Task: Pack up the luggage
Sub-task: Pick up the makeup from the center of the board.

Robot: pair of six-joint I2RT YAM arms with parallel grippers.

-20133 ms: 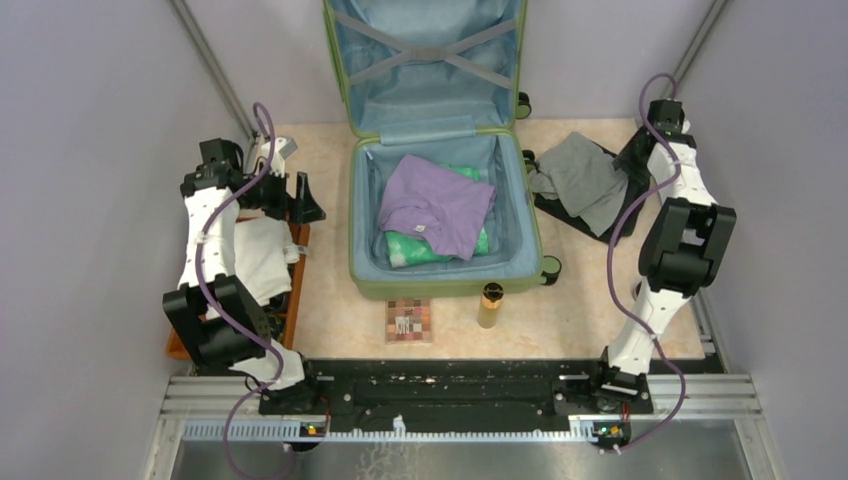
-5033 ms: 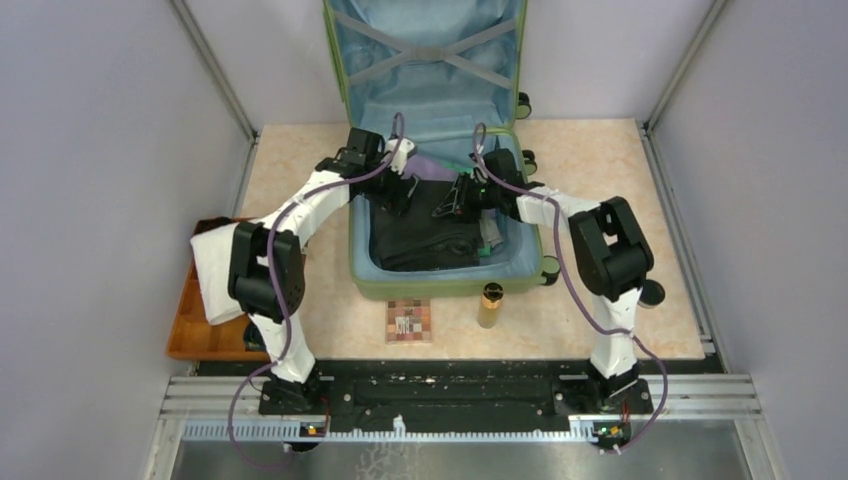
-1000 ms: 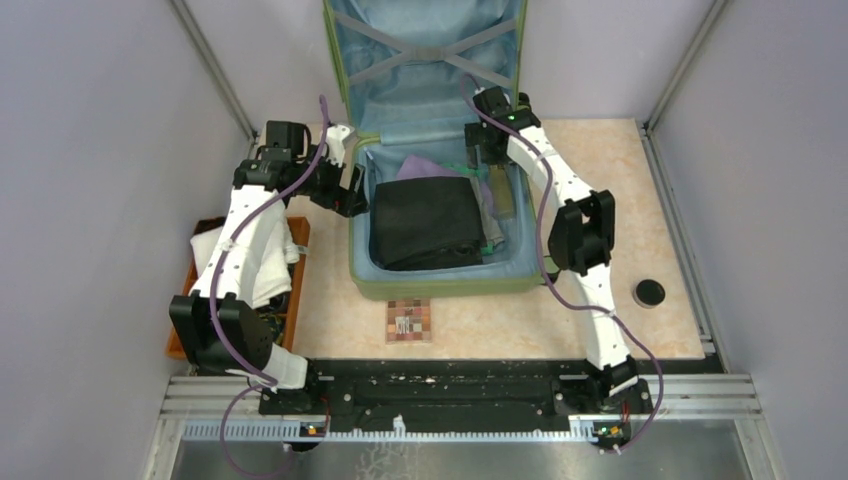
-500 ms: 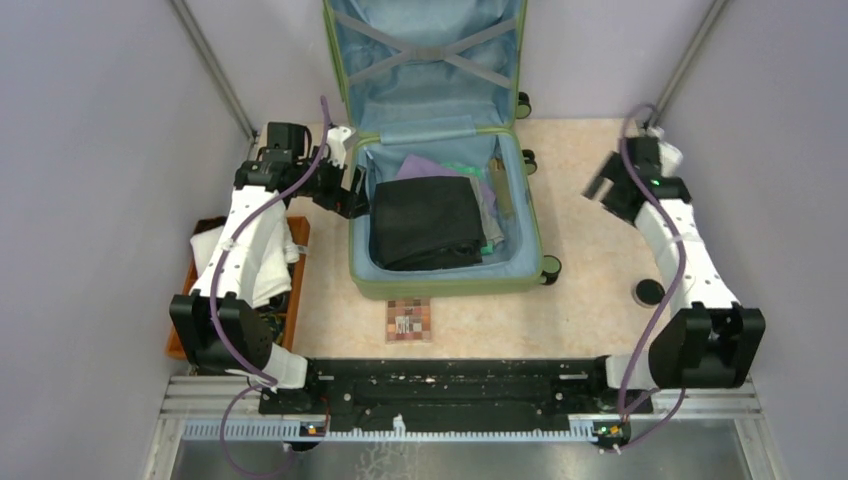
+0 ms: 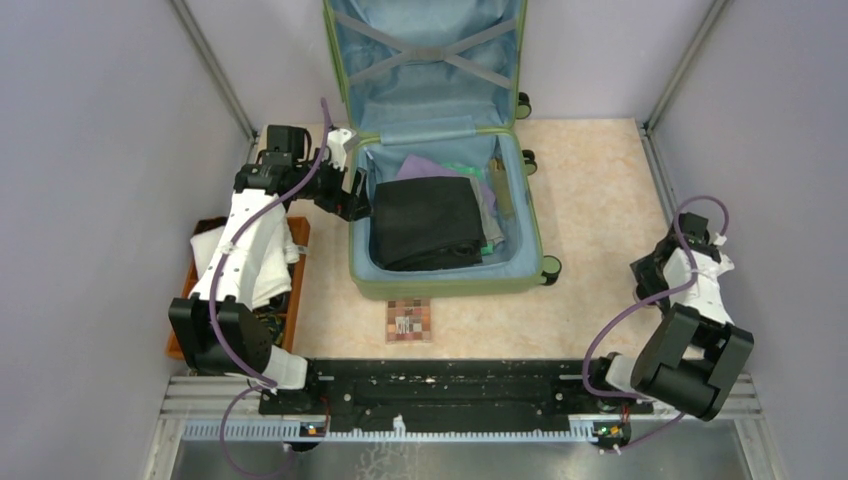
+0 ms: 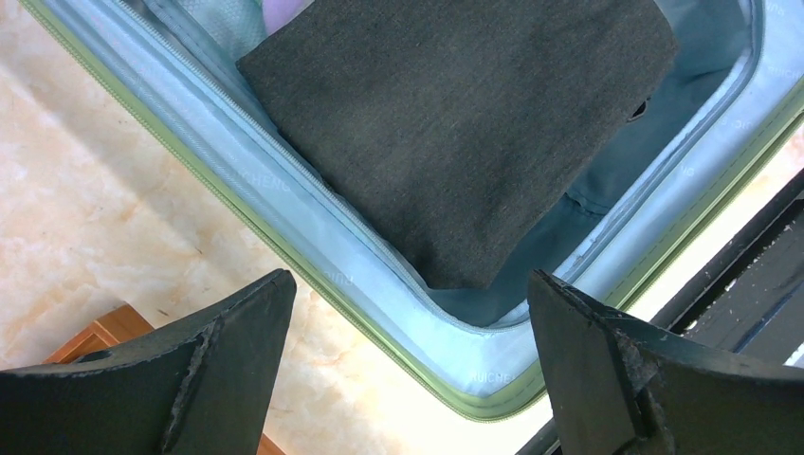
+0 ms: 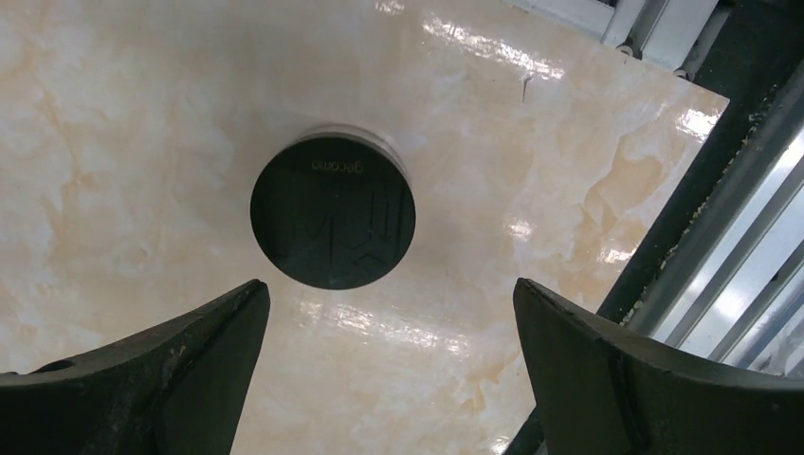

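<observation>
Leftmost, the left fingers hang spread wide and empty over the luggage's left rim, by a wooden tray. The luggage lies open mid-table, its long axis running left to right and its lid upright at the back. A black garment lies on top inside. Well to its right, the right fingers, also wide and empty, hang over a black disc lying straight below, between them. That arm is nearer it. Only the right wrist view shows the whole disc.

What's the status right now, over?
Left gripper open at luggage rim. Right gripper open above black disc. Luggage open, black folded garment topmost. Nothing blocking.
</observation>
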